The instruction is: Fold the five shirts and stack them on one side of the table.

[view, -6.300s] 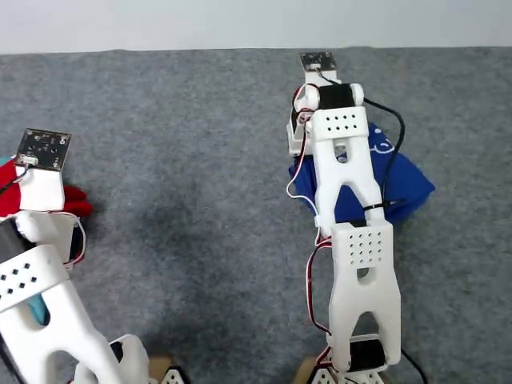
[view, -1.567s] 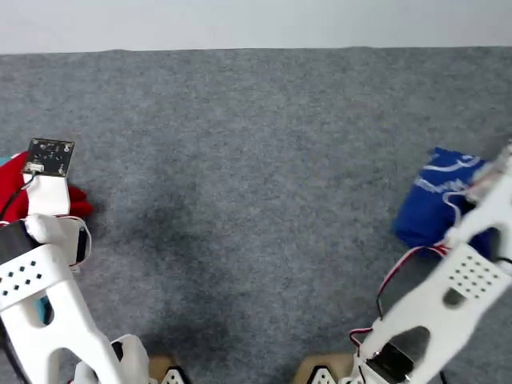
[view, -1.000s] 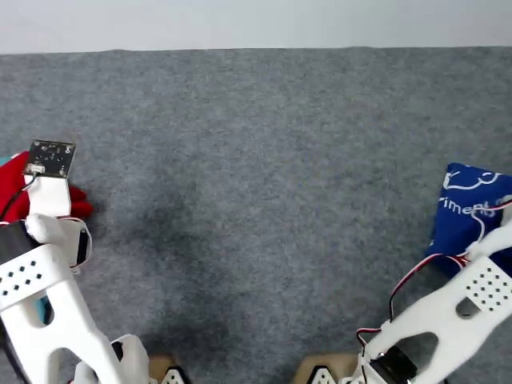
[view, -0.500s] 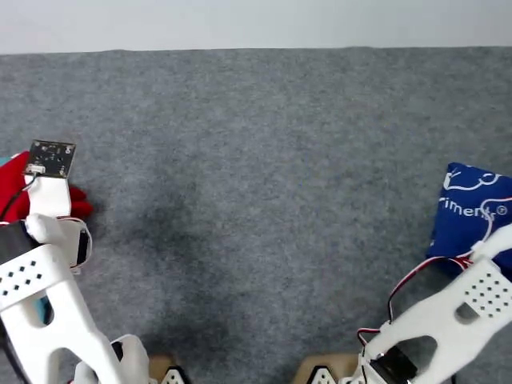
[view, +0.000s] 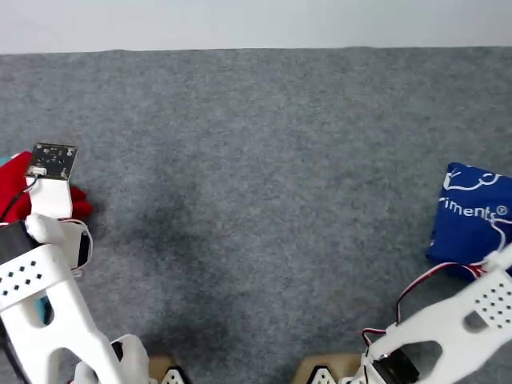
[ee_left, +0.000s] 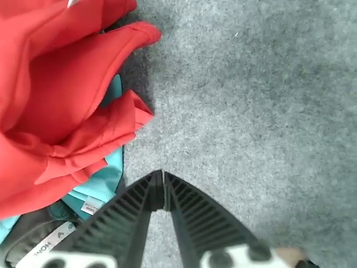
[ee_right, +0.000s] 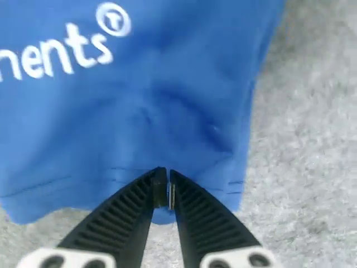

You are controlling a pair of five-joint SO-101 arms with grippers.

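Overhead, the high view took in part of the grey tabletop (view: 256,160). A folded blue shirt (view: 472,212) with white print lay flat at the view's right edge, and a crumpled red shirt (view: 14,192) lay at its left edge. The left arm (view: 44,304) stood at the view's near left corner and the right arm (view: 460,324) at its near right corner.

The left wrist view added what lay at the left edge with the red shirt. A teal shirt (ee_left: 103,187) poked out from under it, and a dark grey garment (ee_left: 28,245) with a white label sat below that. The right wrist view gave the blue shirt's stitched hem and lettering close up.

The left pincer (ee_left: 163,181) had its jaws closed tip to tip and held nothing. It hung over bare tabletop just beside the red shirt's lower fold. The right pincer (ee_right: 163,176) was likewise closed, its tips over the blue shirt's hem. Whether a pinch of cloth sat between them could not be told.

By count there were two arms and two pincers. There was one blue shirt, one red, one teal and one dark grey garment, four pieces of clothing in all.
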